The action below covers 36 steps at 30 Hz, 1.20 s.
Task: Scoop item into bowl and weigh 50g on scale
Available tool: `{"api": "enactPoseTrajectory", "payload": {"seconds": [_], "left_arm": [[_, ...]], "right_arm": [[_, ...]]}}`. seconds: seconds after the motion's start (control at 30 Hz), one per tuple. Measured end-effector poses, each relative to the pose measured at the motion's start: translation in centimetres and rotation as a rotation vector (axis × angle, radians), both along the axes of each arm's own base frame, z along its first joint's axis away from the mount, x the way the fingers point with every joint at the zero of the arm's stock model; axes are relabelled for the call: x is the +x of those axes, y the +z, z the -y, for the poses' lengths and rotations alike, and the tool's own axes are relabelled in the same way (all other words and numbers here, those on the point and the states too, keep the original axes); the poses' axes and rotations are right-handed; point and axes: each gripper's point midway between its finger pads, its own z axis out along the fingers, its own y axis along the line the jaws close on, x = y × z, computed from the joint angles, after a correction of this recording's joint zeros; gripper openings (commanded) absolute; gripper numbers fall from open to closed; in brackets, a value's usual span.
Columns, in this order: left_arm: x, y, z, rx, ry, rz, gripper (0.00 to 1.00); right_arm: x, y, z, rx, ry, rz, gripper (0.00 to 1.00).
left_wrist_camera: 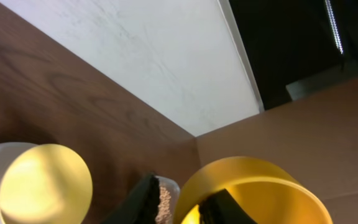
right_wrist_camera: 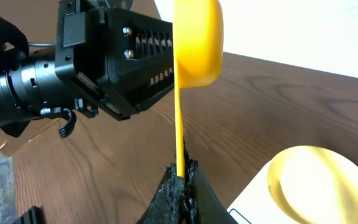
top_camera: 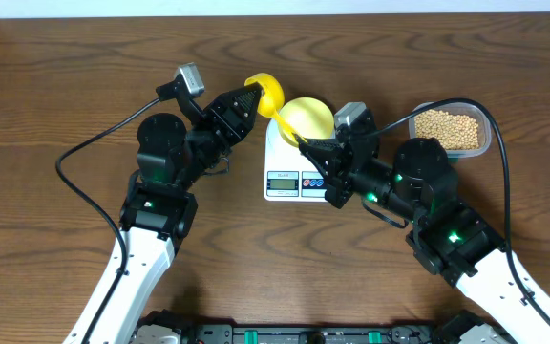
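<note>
1. My right gripper [right_wrist_camera: 180,169] is clamped tight on the end of the yellow scoop's [right_wrist_camera: 197,43] thin handle, fingers pressed together with the handle pinched between them.
2. From that grip the handle runs roughly level, back and to the left, to the scoop's cup, which hangs in the air above the table [top_camera: 65,76], just beside the far left edge of the bowl [top_camera: 308,117].
3. My left gripper [left_wrist_camera: 184,186] meets the scoop at its cup. Its fingers are apart, one outside the cup's wall and one against its inside, and a sliver of gap shows beside the outer finger [left_wrist_camera: 140,200].
4. The pale-yellow bowl sits on the back part of the white scale [top_camera: 285,180], between my two arms, with the scale's display and buttons facing me.
5. The beans [top_camera: 447,127] lie heaped in a clear tub [top_camera: 486,122] on the table to the right of the scale, just beyond my right arm.
</note>
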Motion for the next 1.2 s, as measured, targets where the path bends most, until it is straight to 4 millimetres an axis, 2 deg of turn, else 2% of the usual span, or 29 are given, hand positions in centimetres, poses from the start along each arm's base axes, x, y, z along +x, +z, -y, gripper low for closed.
{"api": "enactPoseTrajectory", "payload": {"seconds": [0.13, 0.23, 0.4, 0.43, 0.5, 0.57, 0.6, 0.7, 0.93, 1.07, 1.2], "left_arm": [[0.0, 0.0, 0.0, 0.001, 0.0, 0.002, 0.19], [0.0, 0.0, 0.0, 0.003, 0.0, 0.003, 0.11], [0.0, 0.0, -0.1, 0.004, 0.003, 0.002, 0.08], [0.1, 0.0, -0.1, 0.003, 0.008, 0.002, 0.08], [0.1, 0.0, -0.2, 0.003, 0.009, 0.002, 0.07], [0.1, 0.0, -0.2, 0.003, 0.009, 0.002, 0.07], [0.1, 0.0, -0.2, 0.003, 0.009, 0.002, 0.08], [0.1, 0.0, -0.2, 0.003, 0.009, 0.002, 0.07], [0.1, 0.0, -0.2, 0.003, 0.009, 0.002, 0.07], [0.1, 0.0, -0.1, -0.008, 0.009, -0.006, 0.07], [-0.1, 0.1, 0.1, -0.034, -0.004, -0.022, 0.07]], "right_arm": [[0.0, 0.2, 0.0, 0.005, 0.0, 0.008, 0.01], [0.1, 0.4, 0.0, 0.009, -0.001, 0.014, 0.02], [-0.1, 0.6, -0.2, 0.017, 0.011, 0.019, 0.11], [-0.1, 0.6, -0.2, 0.018, 0.016, 0.018, 0.17], [-0.2, 0.8, -0.3, 0.028, 0.019, 0.014, 0.17], [-0.2, 1.0, -0.4, 0.039, 0.02, 0.015, 0.28], [-0.2, 1.2, -0.4, 0.047, 0.02, 0.015, 0.39], [-0.1, 1.6, -0.5, 0.07, 0.019, 0.012, 0.54], [-0.1, 2.5, 0.1, 0.085, -0.005, 0.033, 0.57], [0.2, 4.3, 1.7, 0.129, -0.063, 0.058, 0.55], [0.7, 5.3, 2.9, 0.165, -0.102, 0.06, 0.54]]}}
